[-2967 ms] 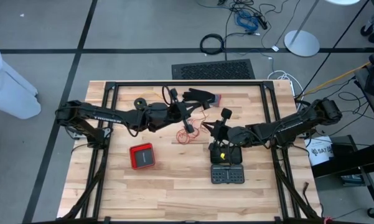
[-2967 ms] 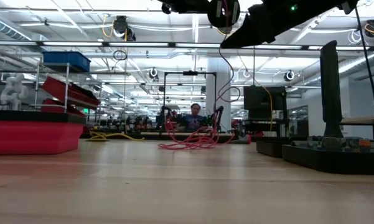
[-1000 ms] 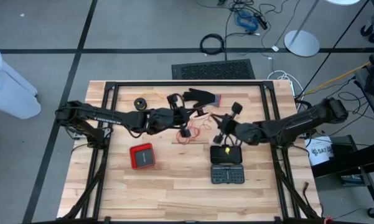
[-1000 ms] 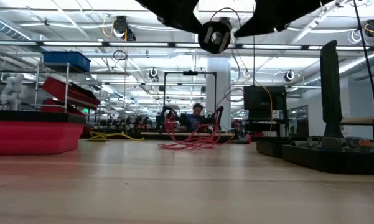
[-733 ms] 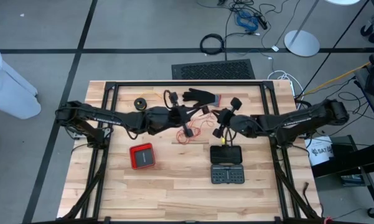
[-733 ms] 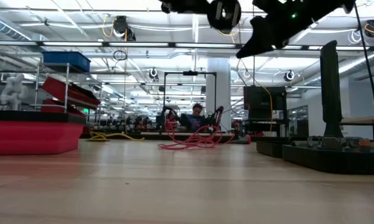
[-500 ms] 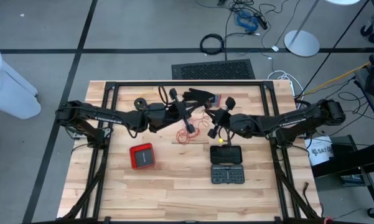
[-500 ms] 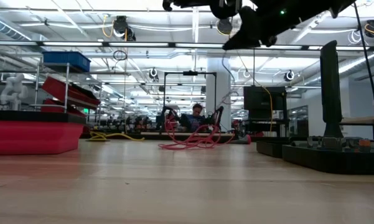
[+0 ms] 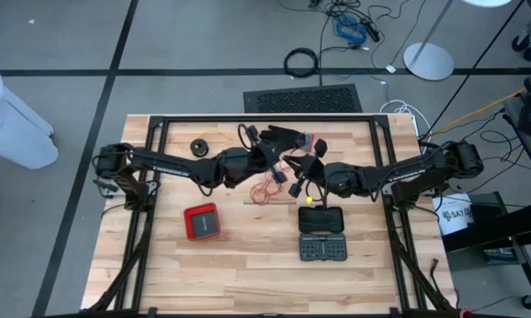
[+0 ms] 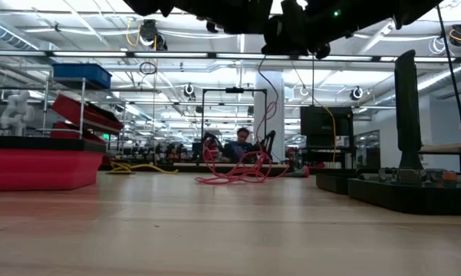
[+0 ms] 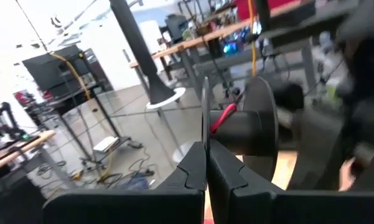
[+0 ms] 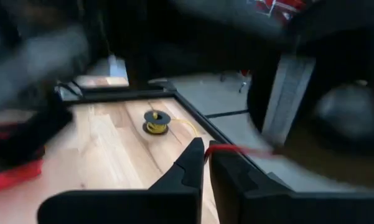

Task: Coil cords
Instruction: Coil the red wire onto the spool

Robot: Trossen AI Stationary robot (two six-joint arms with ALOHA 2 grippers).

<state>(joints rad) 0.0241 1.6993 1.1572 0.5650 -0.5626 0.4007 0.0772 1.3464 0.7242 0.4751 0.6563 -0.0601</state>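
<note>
My left gripper (image 9: 280, 170) is raised over the table's middle, shut on a black spool (image 11: 256, 124) with reddish-orange cord (image 11: 222, 117) wound on its hub. My right gripper (image 9: 299, 176) is close beside it, shut on the same cord (image 12: 236, 150). The loose remainder of the cord lies as a tangled heap (image 9: 265, 189) on the wood below. One strand (image 10: 262, 107) rises from the heap (image 10: 234, 170) to the grippers. A second small spool with yellow wire (image 12: 155, 122) stands on the table at the far left (image 9: 199, 146). My left gripper pinches the spool's thin near flange at its rim (image 11: 205, 115) between its two fingers (image 11: 193, 171). The spool is lifted clear of the table, its axis roughly level. My right gripper pinches one strand of the reddish cord (image 12: 213, 148) between its two fingertips. The strand runs on from the fingers toward the spool, clear of the table.
A black glove with a red cuff (image 9: 284, 138) lies at the far edge. A red box (image 9: 201, 221) sits near left of the heap. A black tray (image 9: 322, 234) lies near right. A black frame (image 9: 159, 124) borders the table.
My right gripper has moved toward the table's far edge, closing in on the spool with the cord in its fingers. My left gripper has carried the spool a little toward the table's right and far edge. The strand from the heap now rises less high.
</note>
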